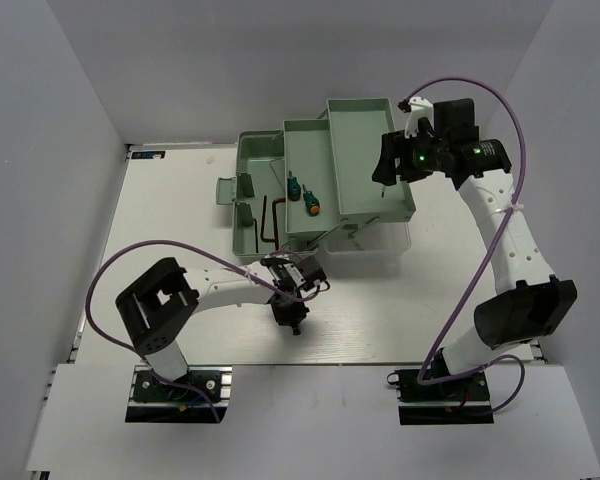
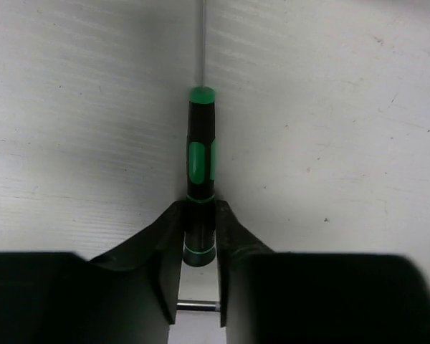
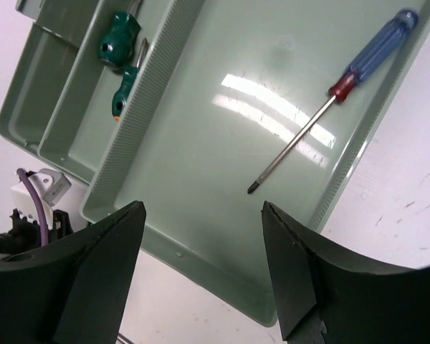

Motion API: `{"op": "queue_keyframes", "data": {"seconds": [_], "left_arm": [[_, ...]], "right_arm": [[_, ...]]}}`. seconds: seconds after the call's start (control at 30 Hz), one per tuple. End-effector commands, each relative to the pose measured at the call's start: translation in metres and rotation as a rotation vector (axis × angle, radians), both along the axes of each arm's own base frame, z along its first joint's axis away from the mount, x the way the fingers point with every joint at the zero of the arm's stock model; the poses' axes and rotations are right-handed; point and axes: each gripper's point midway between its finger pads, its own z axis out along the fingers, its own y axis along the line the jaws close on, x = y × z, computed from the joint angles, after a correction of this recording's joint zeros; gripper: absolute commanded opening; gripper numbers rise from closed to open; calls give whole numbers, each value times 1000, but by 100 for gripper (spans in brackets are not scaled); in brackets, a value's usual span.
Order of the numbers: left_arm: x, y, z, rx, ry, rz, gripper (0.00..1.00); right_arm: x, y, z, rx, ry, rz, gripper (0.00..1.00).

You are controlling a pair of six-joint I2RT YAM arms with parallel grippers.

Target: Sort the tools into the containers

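Left has the last loose tool in its jaws; right is empty over the tray.

Left gripper point(image 2: 199, 215): jaws pinched down narrow on the butt end of the thin green-handled screwdriver point(image 2: 200, 158), pads touching both sides of the handle. It's a slim black grip with green inserts and a green collar, and its thin shaft points away from the wrist. It sits low over the table point(image 1: 380, 310), near of the toolbox point(image 1: 255, 150); I can't tell if it's lifted. Right gripper point(image 3: 202, 211): jaws wide apart, holding nothing, above the far-right tray point(image 3: 201, 93), where the blue-handled screwdriver point(image 3: 358, 68) lies alone. Stubby green screwdrivers point(image 3: 118, 39) are in the compartment left of that, with dark hex keys point(image 1: 269, 220) further left. My read: everything is sorted except this one screwdriver, which needs carrying to a compartment.
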Motion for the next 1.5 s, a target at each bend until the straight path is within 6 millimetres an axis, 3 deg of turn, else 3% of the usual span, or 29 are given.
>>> {"op": "queue_keyframes", "data": {"seconds": [0.0, 0.17, 0.2, 0.27, 0.37, 0.47, 0.5, 0.6, 0.63, 0.7, 0.73, 0.77, 0.8, 0.83, 0.9, 0.97, 1.0, 1.03, 1.07, 1.1, 1.13, 1.17, 1.2, 1.27, 1.3, 1.33, 1.37, 1.43, 1.47], "left_arm": [[-32, 45, -34, 144, 112, -1, 28], [-34, 41, -20, 133, 89, -53, 4], [-29, 39, -13, 126, 64, -65, 2], [-22, 20, 13, 84, -8, -148, 0], [-10, -7, 62, -11, -127, -290, 0], [-6, -40, 111, -157, -248, -416, 0], [-2, -50, 136, -228, -325, -499, 0], [5, -57, 176, -277, -425, -570, 0], [9, -61, 198, -301, -469, -568, 0], [20, -61, 219, -307, -522, -564, 0], [36, -66, 241, -305, -598, -553, 0], [46, -69, 252, -299, -643, -549, 0], [62, -74, 282, -288, -738, -537, 0], [82, -73, 292, -268, -770, -500, 0], [116, -101, 317, -273, -842, -494, 0], [151, -112, 326, -254, -884, -488, 0], [163, -124, 354, -317, -925, -479, 0], [183, -141, 328, -290, -889, -495, 0], [203, -140, 324, -288, -880, -478, 0], [214, -147, 348, -339, -919, -473, 0], [226, -150, 343, -342, -906, -473, 0], [247, -156, 312, -330, -851, -482, 0], [257, -158, 325, -359, -880, -464, 0], [267, -160, 315, -396, -853, -470, 3], [276, -156, 299, -394, -832, -455, 8], [274, -158, 297, -406, -826, -466, 14], [279, -154, 290, -406, -814, -463, 36], [279, -152, 288, -422, -803, -473, 56], [277, -154, 292, -438, -806, -483, 72]], "right_arm": [[-5, 2, 6, 64, 6, 10, 72], [-15, -1, 9, 91, -3, 39, 77], [-16, 0, 10, 87, -24, 61, 85], [-22, -3, 13, 83, -72, 85, 90], [-26, -13, 10, 63, -107, 67, 87], [-29, -25, 5, 50, -101, 28, 49], [-28, -27, 4, 55, -95, 17, 26], [-27, -38, 7, 53, -102, -23, 5], [-27, -40, 8, 55, -107, -30, 0], [-25, -50, 9, 51, -117, -59, 0], [-26, -53, 7, 52, -112, -70, 2], [-27, -56, 8, 52, -116, -78, 7], [-27, -58, 7, 53, -117, -85, 15], [-29, -60, 4, 55, -114, -89, 22], [-32, -61, 4, 64, -122, -89, 33], [-36, -60, 4, 74, -116, -84, 41], [-39, -62, 4, 76, -115, -83, 43], [-42, -60, 5, 77, -116, -74, 44], [-44, -61, 7, 76, -127, -73, 44], [-48, -62, 3, 62, -132, -66, 46], [-50, -63, 3, 61, -133, -67, 48], [-53, -64, 5, 57, -146, -68, 49], [-56, -66, 3, 43, -157, -60, 50], [-64, -64, -2, 34, -160, -39, 56], [-67, -65, -1, 24, -176, -24, 62], [-71, -62, -6, 28, -170, 5, 65], [-75, -60, -3, 30, -184, 22, 67], [-81, -54, 0, 35, -212, 87, 70], [-83, -51, -1, 37, -219, 107, 72]]}}
